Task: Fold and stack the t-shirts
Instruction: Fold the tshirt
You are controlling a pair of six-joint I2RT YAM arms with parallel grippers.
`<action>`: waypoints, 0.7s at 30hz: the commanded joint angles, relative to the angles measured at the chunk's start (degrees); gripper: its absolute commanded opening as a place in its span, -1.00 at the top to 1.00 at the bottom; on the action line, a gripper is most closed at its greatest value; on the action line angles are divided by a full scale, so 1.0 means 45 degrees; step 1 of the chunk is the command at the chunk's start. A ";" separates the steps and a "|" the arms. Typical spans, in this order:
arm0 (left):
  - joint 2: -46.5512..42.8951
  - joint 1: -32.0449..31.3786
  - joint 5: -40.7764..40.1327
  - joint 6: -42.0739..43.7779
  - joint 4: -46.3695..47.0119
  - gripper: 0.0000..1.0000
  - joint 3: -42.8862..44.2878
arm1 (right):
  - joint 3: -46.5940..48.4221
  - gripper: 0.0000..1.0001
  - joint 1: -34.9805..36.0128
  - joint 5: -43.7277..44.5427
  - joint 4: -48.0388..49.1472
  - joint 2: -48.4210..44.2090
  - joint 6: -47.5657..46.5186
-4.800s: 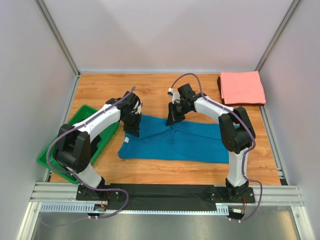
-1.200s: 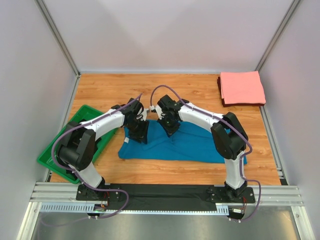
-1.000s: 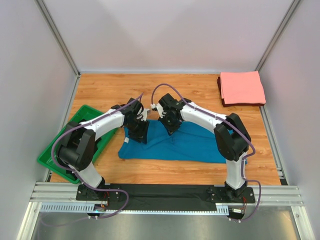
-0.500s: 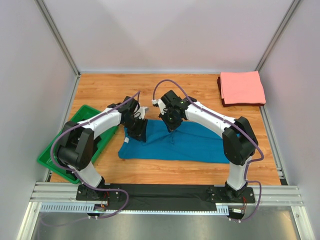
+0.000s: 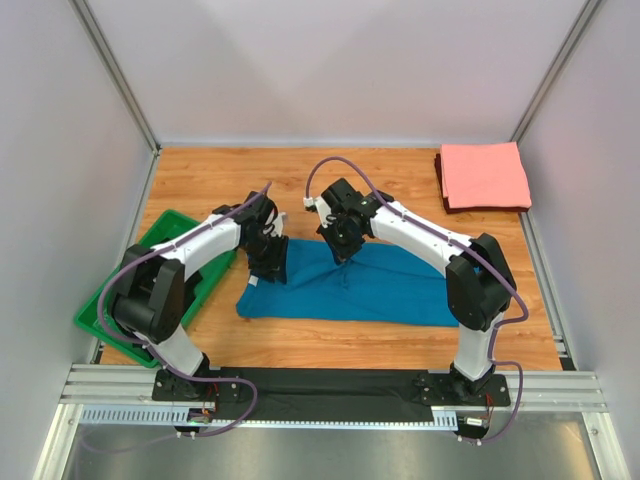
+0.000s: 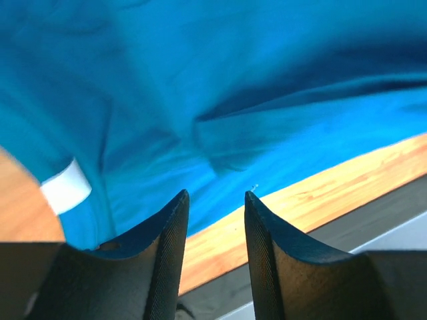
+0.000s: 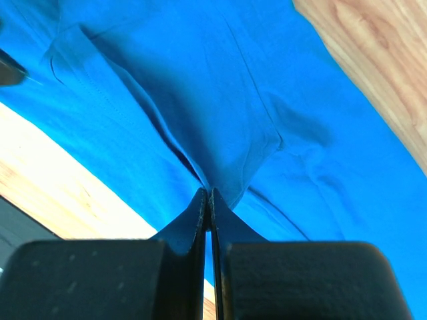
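Black-fingered and closed, the right hand (image 7: 207,192) pinched a ridge of the teal shirt (image 7: 280,87) in the middle of the desk (image 5: 210,175). The left hand (image 6: 215,195) hung open over its collar end, beside the white label (image 6: 65,187). A fold seemed under way; next, the left hand would need its own hold. Bare wood lay toward the top; the pink shirt (image 5: 485,175) sat folded upper right, and the green tray (image 5: 100,305) crowded the left edge.

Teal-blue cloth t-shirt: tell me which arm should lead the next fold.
Right. The right hand is shut on a pinch of the teal-blue cloth t-shirt, with creases running into its tips. The left hand hangs open above the shirt's end by the white neck label, gripping nothing.
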 commanded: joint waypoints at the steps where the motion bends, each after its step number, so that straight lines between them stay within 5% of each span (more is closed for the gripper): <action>1: -0.0945 0.0169 -0.1395 -0.2761 -0.1347 0.07 0.0884 | -0.0099 0.99 0.0045 -0.0252 0.0046 -0.0350 0.0195; 7: -0.0907 0.0169 -0.0771 -0.5322 -0.1977 -0.01 0.1375 | -0.0841 0.99 0.0201 -0.0700 0.0476 -0.0585 0.0274; 21: 0.0051 0.0169 -0.0752 -0.7022 -0.0926 -0.04 0.0322 | -0.1780 0.99 0.0768 0.0412 0.0789 -0.0839 0.0684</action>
